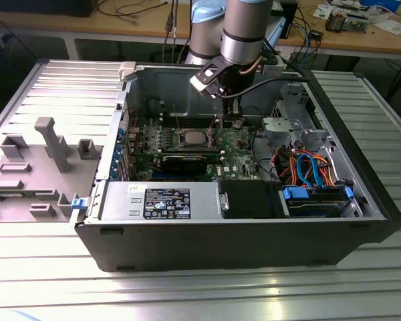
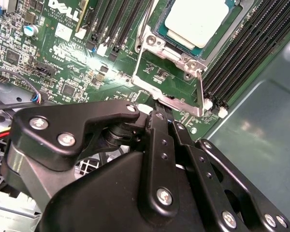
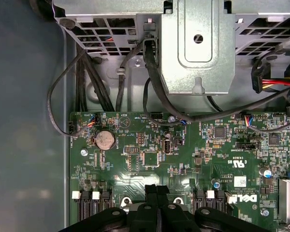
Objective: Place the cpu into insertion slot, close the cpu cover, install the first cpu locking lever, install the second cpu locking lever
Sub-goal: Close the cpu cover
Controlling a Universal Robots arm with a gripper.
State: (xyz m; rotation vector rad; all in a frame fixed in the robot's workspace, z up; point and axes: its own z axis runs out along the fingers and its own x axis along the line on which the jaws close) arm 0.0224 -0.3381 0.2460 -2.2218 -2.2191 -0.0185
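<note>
The cpu [image 2: 195, 19], with its dull silver top, lies in the insertion slot [image 1: 180, 139] on the green board inside the open computer case. The silver cpu cover [image 2: 154, 43] stands open at the socket's side. A thin metal lever [image 2: 202, 92] runs along the socket's side, next to the memory slots [image 2: 241, 58]. My gripper [image 2: 159, 108] hangs just off the socket's corner, over the board, with both fingers pressed together and nothing between them. In the first wrist view the fingertips [image 3: 151, 189] meet above the board's components. In the exterior view the gripper [image 1: 228, 114] stands to the socket's right.
A metal drive cage [image 3: 195, 48] with black cables draped round it stands beyond the board. A power supply [image 1: 164, 200] and a drive bay with blue cables [image 1: 314, 180] line the case's near wall. A grey moulded tray [image 1: 40, 160] lies at the exterior view's left.
</note>
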